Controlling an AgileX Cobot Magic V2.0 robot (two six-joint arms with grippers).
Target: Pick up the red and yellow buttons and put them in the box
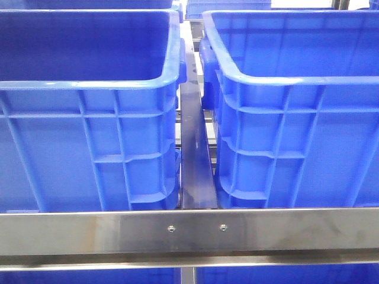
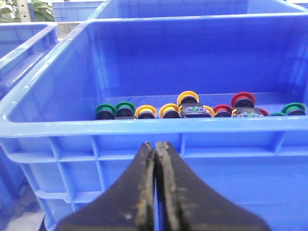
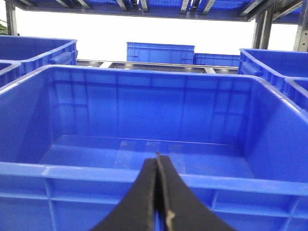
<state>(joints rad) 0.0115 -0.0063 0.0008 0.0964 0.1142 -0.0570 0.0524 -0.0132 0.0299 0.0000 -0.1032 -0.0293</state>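
Note:
In the left wrist view a blue box point(image 2: 144, 126) holds a row of buttons along its floor: yellow buttons point(image 2: 188, 97), red buttons point(image 2: 242, 100) and green ones point(image 2: 105, 111). My left gripper point(image 2: 155, 144) is shut, empty, and sits outside the near wall, just below the rim. In the right wrist view a second blue box point(image 3: 144, 174) has nothing in it. My right gripper point(image 3: 157, 159) is shut and empty, at that box's near rim. The front view shows both boxes point(image 1: 89, 83) point(image 1: 296, 83) side by side, but no gripper and no buttons.
A steel rail point(image 1: 189, 231) runs across the front below the boxes, with a steel divider point(image 1: 194, 148) between them. More blue crates point(image 3: 159, 52) stand behind and to the sides. Shelf beams point(image 3: 144, 5) hang overhead.

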